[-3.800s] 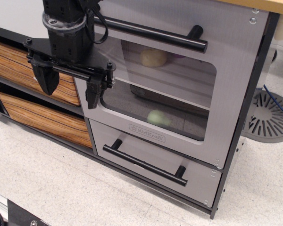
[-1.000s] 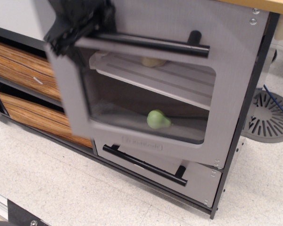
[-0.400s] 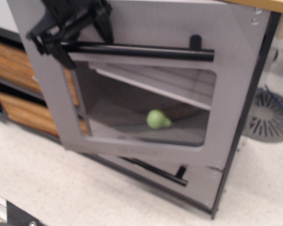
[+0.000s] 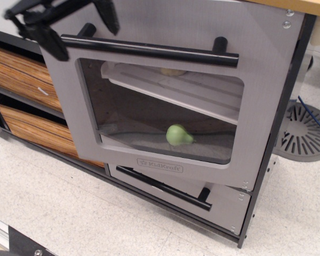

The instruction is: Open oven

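Observation:
The grey toy oven has its silver door (image 4: 90, 144) swung partly out at the left side, hinged on the right. The door has a clear rounded window, a "KidKraft" logo (image 4: 160, 166) and a long black bar handle (image 4: 149, 50). My black gripper (image 4: 79, 28) is at the top left, at the handle's left end. Its fingers (image 4: 49, 41) are spread wide, one on each side of the bar's end, and do not press on it. Inside the oven, a green toy pear (image 4: 177, 135) lies on the floor, and a pale toy (image 4: 173, 71) on the white shelf is half hidden by the door's frame.
A smaller grey drawer (image 4: 226, 205) with a black bar handle (image 4: 165, 188) sits under the door. Two wood-grain drawers (image 4: 16, 69) are to the left. A wooden countertop (image 4: 304, 5) is above. A grey slotted round base (image 4: 306, 130) stands on the speckled floor at the right.
The door went from shut to swung open at the left. In the last half second it eased back a little, and my gripper moved up and left, fingers spread at the handle's end.

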Controlling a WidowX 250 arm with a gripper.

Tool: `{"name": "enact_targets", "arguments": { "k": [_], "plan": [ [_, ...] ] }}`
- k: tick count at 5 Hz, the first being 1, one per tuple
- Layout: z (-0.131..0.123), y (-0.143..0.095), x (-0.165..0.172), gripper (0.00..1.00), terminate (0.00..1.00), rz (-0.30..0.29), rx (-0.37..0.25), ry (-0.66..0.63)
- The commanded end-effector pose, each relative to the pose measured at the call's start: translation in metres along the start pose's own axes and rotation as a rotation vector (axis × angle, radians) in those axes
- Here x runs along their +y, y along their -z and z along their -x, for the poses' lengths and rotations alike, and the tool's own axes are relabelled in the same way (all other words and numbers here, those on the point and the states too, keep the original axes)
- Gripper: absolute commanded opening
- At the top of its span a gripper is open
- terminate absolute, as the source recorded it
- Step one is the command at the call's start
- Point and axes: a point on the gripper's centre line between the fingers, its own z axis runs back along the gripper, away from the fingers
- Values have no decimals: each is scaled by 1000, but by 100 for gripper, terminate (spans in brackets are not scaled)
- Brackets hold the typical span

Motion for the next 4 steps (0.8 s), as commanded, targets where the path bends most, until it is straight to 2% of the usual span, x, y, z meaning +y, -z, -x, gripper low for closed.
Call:
{"name": "enact_targets", "arguments": {
  "k": [1, 2, 3, 4],
  "plan": [
    [0, 16, 45, 100, 0, -177, -30, 234],
    [-12, 39, 62, 100, 0, -234, -52, 307],
    [-30, 46, 85, 100, 0, -280, -34, 321],
    [-53, 43, 101, 100, 0, -298, -78, 327]
  ]
}}
